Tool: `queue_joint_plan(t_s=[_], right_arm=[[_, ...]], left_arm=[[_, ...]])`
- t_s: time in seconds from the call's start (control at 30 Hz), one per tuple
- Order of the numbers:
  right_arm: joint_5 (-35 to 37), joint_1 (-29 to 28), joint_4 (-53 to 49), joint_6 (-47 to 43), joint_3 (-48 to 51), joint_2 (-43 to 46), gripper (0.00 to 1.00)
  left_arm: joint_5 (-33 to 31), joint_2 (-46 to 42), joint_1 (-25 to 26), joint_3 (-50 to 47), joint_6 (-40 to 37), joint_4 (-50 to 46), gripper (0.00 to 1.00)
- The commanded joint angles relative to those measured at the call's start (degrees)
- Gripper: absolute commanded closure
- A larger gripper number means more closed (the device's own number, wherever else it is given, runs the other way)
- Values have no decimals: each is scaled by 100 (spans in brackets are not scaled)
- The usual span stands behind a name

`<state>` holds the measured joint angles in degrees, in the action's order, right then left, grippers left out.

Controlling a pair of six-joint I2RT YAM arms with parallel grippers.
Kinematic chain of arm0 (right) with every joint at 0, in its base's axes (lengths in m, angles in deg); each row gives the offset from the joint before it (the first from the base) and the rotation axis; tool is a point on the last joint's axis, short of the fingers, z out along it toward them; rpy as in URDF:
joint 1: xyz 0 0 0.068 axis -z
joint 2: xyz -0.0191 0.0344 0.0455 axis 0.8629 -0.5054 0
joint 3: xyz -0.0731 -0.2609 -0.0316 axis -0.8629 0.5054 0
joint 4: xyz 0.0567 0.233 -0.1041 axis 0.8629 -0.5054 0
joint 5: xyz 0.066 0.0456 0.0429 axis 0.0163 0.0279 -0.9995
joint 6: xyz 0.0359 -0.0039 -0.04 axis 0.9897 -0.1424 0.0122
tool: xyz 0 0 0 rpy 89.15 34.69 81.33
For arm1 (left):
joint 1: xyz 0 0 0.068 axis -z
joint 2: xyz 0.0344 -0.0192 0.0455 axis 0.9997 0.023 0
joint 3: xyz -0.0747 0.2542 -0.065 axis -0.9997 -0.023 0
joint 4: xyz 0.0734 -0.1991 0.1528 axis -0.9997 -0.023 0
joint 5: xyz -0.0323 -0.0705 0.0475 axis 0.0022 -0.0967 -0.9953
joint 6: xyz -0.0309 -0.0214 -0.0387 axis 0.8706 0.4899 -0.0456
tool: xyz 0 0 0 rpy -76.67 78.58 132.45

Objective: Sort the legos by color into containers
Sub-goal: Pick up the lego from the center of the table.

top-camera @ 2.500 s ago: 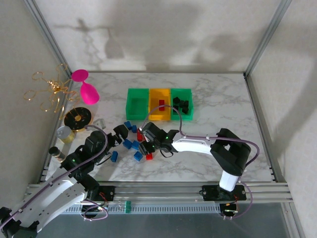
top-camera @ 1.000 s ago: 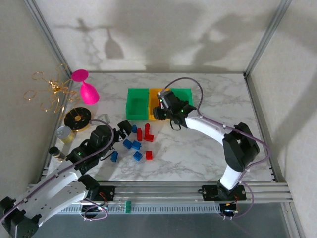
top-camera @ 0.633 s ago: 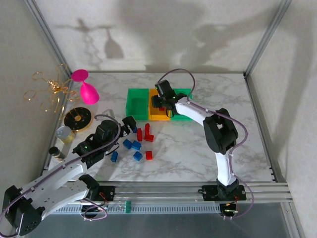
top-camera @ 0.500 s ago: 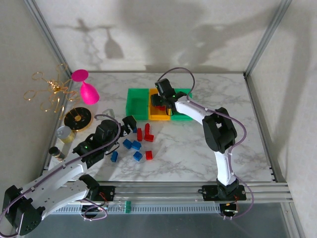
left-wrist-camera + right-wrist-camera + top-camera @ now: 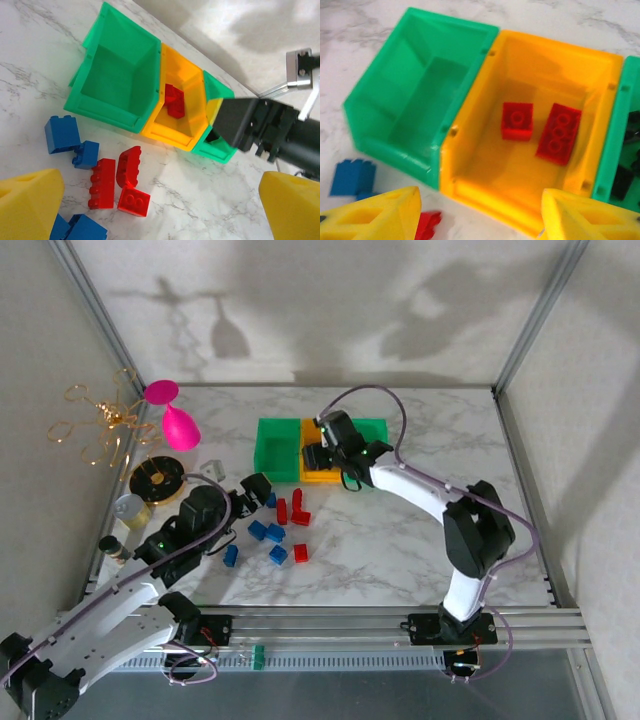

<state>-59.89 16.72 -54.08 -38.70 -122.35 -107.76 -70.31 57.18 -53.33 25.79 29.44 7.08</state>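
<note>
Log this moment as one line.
right jaws: open above orange bin | orange bin: two red bricks | left jaws: open near loose bricks | left green bin: empty

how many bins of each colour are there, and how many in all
green: 2 (left green bin, right green bin)
orange-yellow: 1 (orange-yellow bin, between the two green ones)
total: 3
</note>
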Motion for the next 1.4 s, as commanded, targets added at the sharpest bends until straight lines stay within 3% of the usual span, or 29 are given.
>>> queue_joint_plan(t_s=[0.0,0.23,0.6,0.93,1.37], right_arm=[[186,-327,-68,190,468,313,35],[78,-879,230,640,1366,700,31],[95,-1689,609,791,2054,415,28],[768,-1631,569,1131,1636,-309,24],[345,-1351,793,253,1150,-950,34]], left_arm=[[144,-197,-55,-46,43,-377,0],[31,-680,-55,-351,225,-765,0],[-237,-1213,-55,-735,596,-1147,0],[-423,-1246,-55,-797,641,-1131,0],[-487,-1137,-55,-745,564,-1064,0]])
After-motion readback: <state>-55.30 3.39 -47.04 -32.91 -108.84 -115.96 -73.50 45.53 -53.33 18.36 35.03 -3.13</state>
